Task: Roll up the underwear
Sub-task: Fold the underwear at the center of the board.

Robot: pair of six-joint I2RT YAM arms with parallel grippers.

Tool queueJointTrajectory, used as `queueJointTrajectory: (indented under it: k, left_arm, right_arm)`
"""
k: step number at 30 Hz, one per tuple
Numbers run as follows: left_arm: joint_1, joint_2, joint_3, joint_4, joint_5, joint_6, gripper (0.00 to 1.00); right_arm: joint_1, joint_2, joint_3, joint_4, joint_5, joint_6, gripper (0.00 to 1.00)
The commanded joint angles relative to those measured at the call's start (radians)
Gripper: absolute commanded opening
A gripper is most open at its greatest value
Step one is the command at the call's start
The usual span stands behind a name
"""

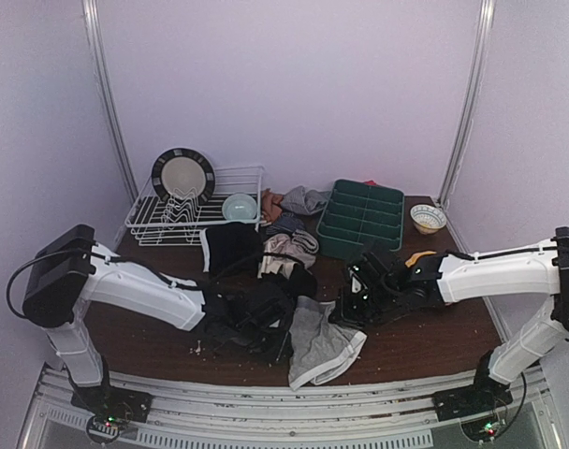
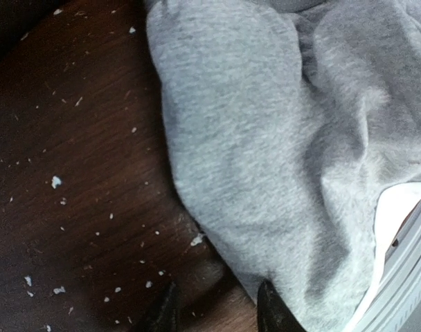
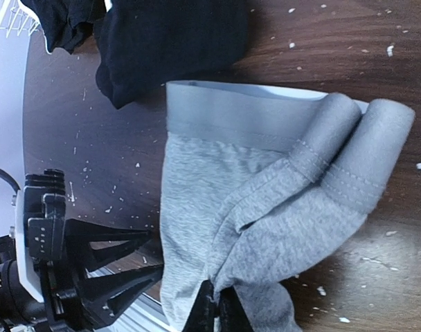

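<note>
A light grey underwear (image 1: 322, 344) lies on the dark table near the front edge, its waistband (image 3: 231, 111) partly flat and partly bunched into two tube-like folds. My right gripper (image 3: 219, 312) is shut on a fold of the grey cloth (image 3: 266, 200); it sits at the garment's right side in the top view (image 1: 341, 313). My left gripper (image 2: 217, 311) is open at the garment's left edge (image 2: 266, 138), one fingertip (image 2: 273, 308) over the cloth and the other over bare table. It also shows in the top view (image 1: 281, 327). Black underwear (image 1: 233, 248), beige-pink underwear (image 1: 284, 251) and further garments (image 1: 299, 201) lie piled behind.
A white dish rack (image 1: 196, 224) with a plate (image 1: 182, 176) and a pale bowl (image 1: 239, 207) stands back left. A green divided tray (image 1: 359, 217) and a small patterned bowl (image 1: 428, 218) stand back right. Black cloth (image 3: 169, 41) lies just beyond the waistband. White crumbs dot the table.
</note>
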Motion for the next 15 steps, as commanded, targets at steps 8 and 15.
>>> queueJointTrajectory:
  k: [8,15]
  left_arm:
    - [0.003,0.016,0.001,0.059,0.023,-0.003,0.33]
    - [0.003,0.005,-0.027,0.073,0.02,-0.016,0.31]
  right_arm:
    - [0.081,0.119,0.127,0.061,-0.006,0.071,0.16]
    - [0.094,0.201,0.142,0.127,-0.056,0.111,0.17]
